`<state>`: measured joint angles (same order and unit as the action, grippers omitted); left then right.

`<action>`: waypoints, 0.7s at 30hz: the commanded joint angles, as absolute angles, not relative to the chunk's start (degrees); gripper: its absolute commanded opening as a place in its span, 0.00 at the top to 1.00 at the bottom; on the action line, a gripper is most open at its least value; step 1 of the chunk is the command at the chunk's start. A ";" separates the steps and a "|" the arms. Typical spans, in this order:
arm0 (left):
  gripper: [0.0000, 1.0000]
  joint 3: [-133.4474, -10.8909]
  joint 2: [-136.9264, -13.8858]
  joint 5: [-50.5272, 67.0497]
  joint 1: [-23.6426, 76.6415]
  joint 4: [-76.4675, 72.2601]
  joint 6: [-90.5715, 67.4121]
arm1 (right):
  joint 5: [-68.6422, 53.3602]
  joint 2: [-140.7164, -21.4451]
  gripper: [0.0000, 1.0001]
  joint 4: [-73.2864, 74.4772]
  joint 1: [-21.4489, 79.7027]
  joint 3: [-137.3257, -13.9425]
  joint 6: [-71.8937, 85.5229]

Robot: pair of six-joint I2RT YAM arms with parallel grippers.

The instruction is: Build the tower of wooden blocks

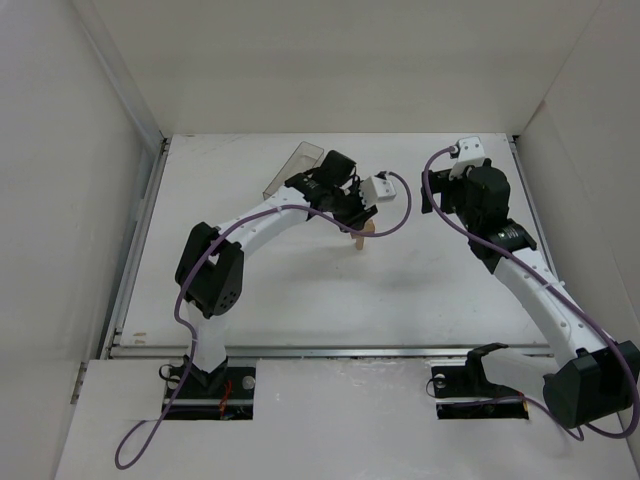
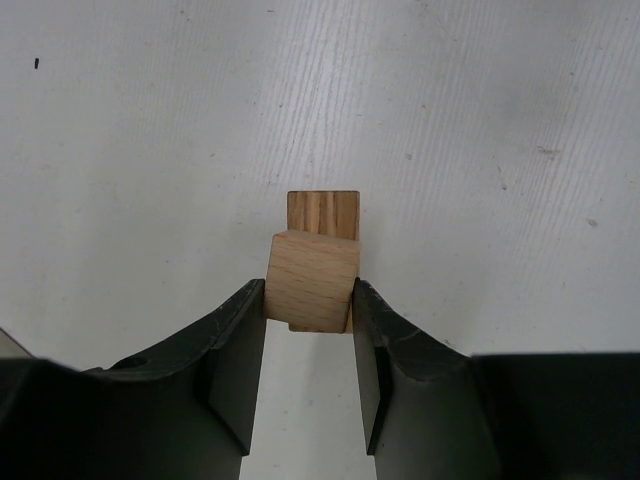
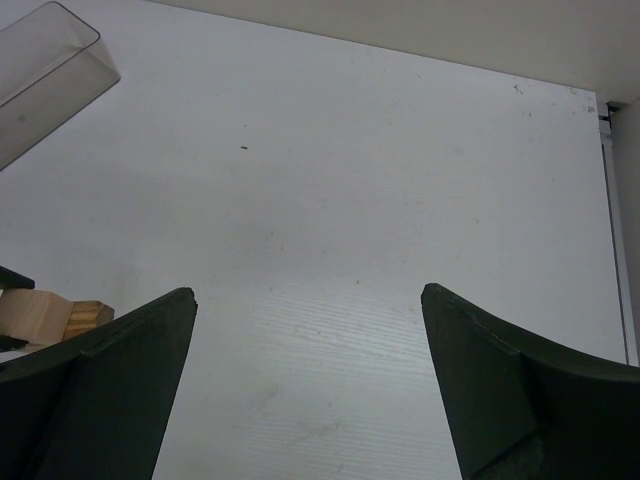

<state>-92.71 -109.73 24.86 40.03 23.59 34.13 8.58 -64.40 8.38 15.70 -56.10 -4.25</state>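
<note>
The wood block tower (image 1: pixel 361 233) is a tiny light-tan stack at mid table. In the left wrist view its top block (image 2: pixel 312 281) lies over a darker block (image 2: pixel 323 211) that shows behind it. My left gripper (image 2: pixel 310 292) is shut on the top block, both fingertips pressed to its sides. From above, the left gripper (image 1: pixel 357 215) stands right over the stack and hides most of it. My right gripper (image 3: pixel 308 295) is wide open and empty above bare table. It hovers to the right of the tower (image 3: pixel 42 315), which shows at the left edge of that view.
A clear plastic box (image 1: pixel 295 168) lies tilted behind the left arm, at the back of the table (image 1: pixel 300 300); it also shows in the right wrist view (image 3: pixel 45 70). White walls close in the table on the left, back and right. The right gripper (image 1: pixel 432 196) is near the back right.
</note>
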 commanded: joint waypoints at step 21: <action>1.00 -92.72 -106.44 25.31 40.17 23.55 33.49 | 6.68 -63.98 0.00 5.01 15.29 -56.25 -4.57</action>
